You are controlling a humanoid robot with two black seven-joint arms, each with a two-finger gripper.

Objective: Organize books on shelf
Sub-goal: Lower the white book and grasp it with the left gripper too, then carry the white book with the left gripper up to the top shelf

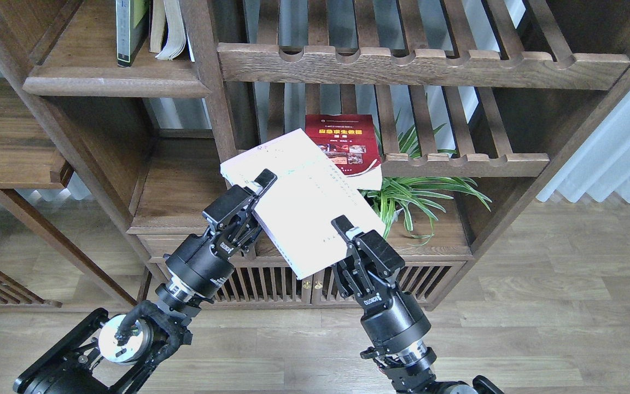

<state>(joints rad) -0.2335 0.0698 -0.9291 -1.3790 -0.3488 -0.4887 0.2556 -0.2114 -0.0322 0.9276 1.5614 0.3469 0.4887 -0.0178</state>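
A thick pale lavender-white book (304,197) is held tilted in the air in front of the bookcase. My left gripper (257,189) is shut on its left edge. My right gripper (345,232) is shut on its lower right edge. A red book (345,143) with small photos leans on the lower slatted rack behind it, partly hidden. A black-grey book (129,30) with a yellow-green panel stands upright on the shelf (115,85), the solid dark-brown board at the upper left.
A cream-paged book (170,30) with splayed pages stands beside the black-grey one. Slatted racks (419,65) with notched rails fill the middle bay. A green potted plant (413,197) sits on the cabinet top. A vertical post (214,87) divides the bays.
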